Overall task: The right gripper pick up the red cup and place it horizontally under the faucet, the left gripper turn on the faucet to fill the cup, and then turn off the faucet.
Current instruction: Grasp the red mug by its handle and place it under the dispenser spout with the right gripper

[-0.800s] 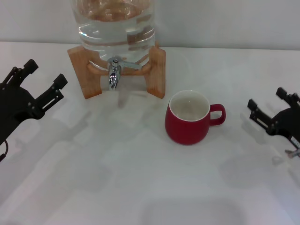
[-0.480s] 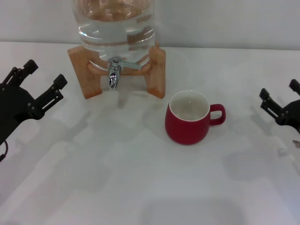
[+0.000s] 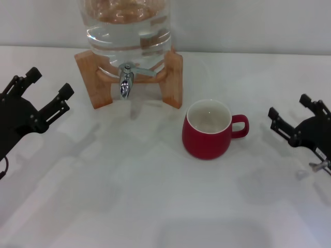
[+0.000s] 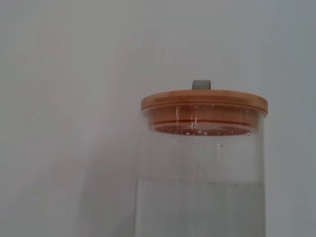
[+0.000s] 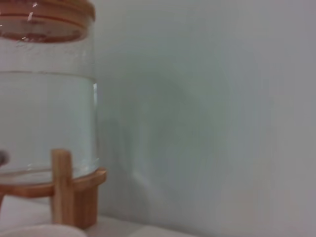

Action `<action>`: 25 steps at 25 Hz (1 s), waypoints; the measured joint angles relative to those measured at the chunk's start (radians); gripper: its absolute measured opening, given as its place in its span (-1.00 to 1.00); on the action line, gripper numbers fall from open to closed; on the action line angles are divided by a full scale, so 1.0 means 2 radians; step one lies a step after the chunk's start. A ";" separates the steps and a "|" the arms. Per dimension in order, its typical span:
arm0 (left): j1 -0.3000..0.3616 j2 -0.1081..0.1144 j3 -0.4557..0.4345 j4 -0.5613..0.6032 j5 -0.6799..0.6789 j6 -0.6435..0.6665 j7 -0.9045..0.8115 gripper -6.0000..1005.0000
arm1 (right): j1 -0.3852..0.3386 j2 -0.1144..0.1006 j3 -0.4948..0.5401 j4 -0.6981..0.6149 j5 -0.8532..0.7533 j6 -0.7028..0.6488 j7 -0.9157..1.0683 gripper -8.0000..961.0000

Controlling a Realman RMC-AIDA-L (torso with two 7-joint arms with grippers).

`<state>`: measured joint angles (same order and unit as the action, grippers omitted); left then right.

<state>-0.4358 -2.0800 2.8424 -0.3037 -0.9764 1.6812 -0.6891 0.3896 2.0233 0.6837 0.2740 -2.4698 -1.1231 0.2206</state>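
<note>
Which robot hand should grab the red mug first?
The right hand. It sits open beside the red cup, on the side its handle points toward. The left hand is farther away, across the table near the faucet, also open.

A clear water jug [image 4: 200,197] with a wooden lid [image 4: 204,100] stands against a pale wall [image 4: 69,98].

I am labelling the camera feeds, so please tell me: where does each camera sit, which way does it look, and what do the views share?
Head view: above, looking forward and down at the red cup, the faucet, and both open pincers, left and right.
Left wrist view: faces the water jug and its wooden lid; no robot part shows.
Right wrist view: faces the jug and its wooden stand; no robot part shows.
All three share the jug.
</note>
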 joint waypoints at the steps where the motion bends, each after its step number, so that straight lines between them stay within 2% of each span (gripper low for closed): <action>1: 0.001 0.000 0.000 0.000 0.000 0.000 0.000 0.76 | -0.001 0.000 -0.004 0.000 0.000 0.000 0.000 0.79; 14: 0.002 0.000 0.000 0.000 0.000 0.001 -0.001 0.76 | -0.013 0.001 -0.059 0.005 0.001 -0.001 0.001 0.79; 25: 0.002 -0.001 0.000 0.003 0.000 0.001 -0.002 0.76 | -0.015 0.002 -0.070 0.016 0.001 0.006 0.002 0.79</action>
<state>-0.4325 -2.0811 2.8425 -0.2974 -0.9769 1.6840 -0.6929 0.3603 2.0278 0.5436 0.3063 -2.4679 -1.1115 0.2239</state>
